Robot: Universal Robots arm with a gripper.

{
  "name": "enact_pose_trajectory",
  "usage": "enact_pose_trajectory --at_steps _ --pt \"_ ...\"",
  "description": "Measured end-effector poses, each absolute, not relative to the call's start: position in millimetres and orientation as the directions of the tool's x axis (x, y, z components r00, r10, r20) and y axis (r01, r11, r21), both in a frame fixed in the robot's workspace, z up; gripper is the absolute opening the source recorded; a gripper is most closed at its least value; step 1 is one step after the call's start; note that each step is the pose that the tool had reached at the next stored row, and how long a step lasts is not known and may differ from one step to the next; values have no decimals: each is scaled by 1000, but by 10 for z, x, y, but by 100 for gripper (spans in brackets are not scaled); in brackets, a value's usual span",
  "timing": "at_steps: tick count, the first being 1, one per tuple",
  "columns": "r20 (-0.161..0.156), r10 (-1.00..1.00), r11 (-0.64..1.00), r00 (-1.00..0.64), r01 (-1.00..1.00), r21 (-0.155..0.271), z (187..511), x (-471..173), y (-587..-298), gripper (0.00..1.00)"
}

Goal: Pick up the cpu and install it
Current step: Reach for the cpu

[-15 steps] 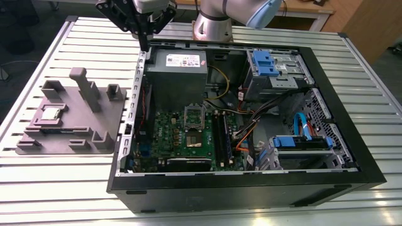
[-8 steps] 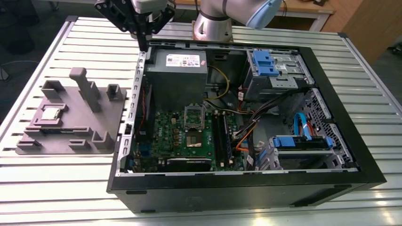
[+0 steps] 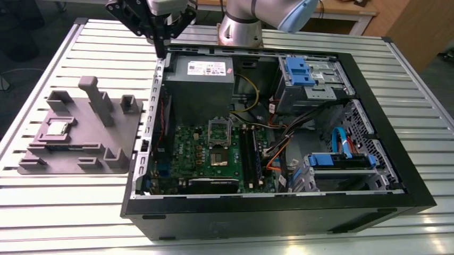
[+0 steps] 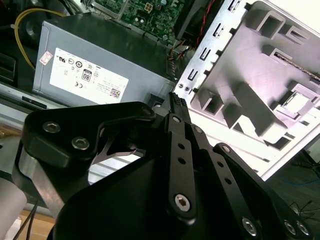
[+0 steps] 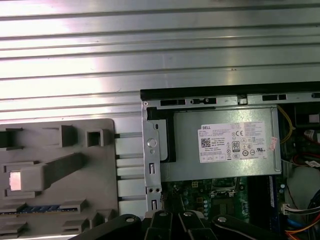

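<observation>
The cpu (image 3: 57,129), a small silvery square, lies in a recess of the grey holder tray (image 3: 78,159) at the exterior view's left; in the second wrist view the cpu (image 4: 299,102) shows in that tray. My gripper (image 3: 161,52) hangs high above the back left corner of the open computer case (image 3: 284,207), well away from the cpu. Its black fingers (image 4: 176,102) stand together with nothing between them. The green motherboard (image 3: 206,159) lies inside the case, with a square socket frame (image 3: 218,127) near its upper middle.
A grey power supply box (image 3: 201,79) with a white label sits just right of the gripper's fingertips. Blue drive brackets (image 3: 298,71), cables and long black memory slots (image 3: 248,154) crowd the case. A tall post (image 3: 98,101) and blocks rise from the holder tray. The table (image 3: 64,218) is ribbed metal.
</observation>
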State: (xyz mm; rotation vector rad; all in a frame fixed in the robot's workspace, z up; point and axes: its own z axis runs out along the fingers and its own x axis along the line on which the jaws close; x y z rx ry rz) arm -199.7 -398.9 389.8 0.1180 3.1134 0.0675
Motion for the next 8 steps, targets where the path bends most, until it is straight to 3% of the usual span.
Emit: enact_pose_trajectory --at_steps 8 --pt "-23 76 996 -997 75 44 3896 -2011 -3989 11"
